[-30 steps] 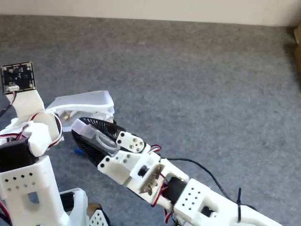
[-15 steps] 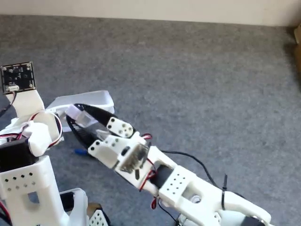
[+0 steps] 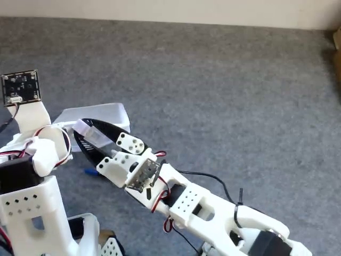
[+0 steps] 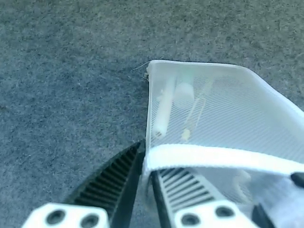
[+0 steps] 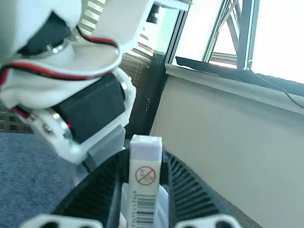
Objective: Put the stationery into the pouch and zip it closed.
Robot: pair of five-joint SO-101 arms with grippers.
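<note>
We see the white mesh pouch [image 3: 104, 113] lying at 9 o'clock on the grey carpet [image 3: 229, 80] (pale sticks [image 4: 161, 109] show through it), its banded rim pinched by the left gripper [image 4: 147, 160]. The right gripper [image 3: 85, 136] clamps a white labelled eraser [image 3: 91, 133], its long axis pointing to 10 o'clock, at the pouch's 6 o'clock edge.

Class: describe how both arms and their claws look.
Both arms are blocky white plastic with small screw holes and black motors. The right arm carries red and black wires and a long black cable; the left arm has looped red, white and black wires. The right claw and left claw are black, ribbed and tapering.
</note>
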